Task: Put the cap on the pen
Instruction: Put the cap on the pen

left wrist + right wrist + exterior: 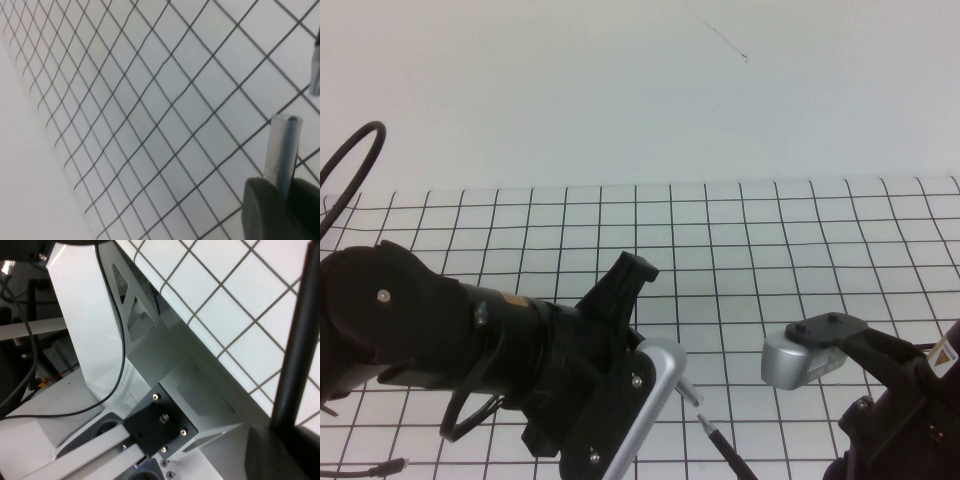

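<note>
Two arms meet low in the high view: the left gripper (pixel 682 385) pinches the grey cap (pixel 691 391), the pen (pixel 728 452) tip just below it, apparently rising from the right gripper, out of frame. Left wrist view: the cap (pixel 283 150) stands clamped between narrow fingers (pixel 260 210). Right wrist view: the right gripper (pixel 285 452) clasps the black pen (pixel 300 350). Slight misalignment would make the tip skid past the cap.
</note>
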Available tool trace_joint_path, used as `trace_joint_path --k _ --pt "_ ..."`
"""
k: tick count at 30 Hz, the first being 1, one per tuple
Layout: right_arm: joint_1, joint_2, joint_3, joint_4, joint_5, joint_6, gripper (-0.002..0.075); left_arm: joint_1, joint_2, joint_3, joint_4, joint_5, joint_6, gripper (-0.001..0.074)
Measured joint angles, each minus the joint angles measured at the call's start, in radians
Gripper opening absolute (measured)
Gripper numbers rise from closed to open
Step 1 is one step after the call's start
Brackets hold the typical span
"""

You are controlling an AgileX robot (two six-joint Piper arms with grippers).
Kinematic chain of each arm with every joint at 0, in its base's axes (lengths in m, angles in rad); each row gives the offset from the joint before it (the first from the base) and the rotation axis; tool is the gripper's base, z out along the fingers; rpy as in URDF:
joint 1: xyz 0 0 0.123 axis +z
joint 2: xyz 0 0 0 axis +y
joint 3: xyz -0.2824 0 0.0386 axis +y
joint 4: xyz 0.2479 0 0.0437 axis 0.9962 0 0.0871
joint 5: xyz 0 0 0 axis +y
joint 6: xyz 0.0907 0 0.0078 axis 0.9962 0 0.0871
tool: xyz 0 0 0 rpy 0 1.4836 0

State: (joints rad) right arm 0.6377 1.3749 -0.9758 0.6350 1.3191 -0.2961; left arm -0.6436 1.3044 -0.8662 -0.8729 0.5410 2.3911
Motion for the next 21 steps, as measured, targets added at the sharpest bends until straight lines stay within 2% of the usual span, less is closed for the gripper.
trace_joint_path --k 21 --pt "0.000 0.000 0.000 -0.017 -0.003 0.000 -0.0003 0.000 0.000 0.000 -0.013 0.063 0.073 0.0047"
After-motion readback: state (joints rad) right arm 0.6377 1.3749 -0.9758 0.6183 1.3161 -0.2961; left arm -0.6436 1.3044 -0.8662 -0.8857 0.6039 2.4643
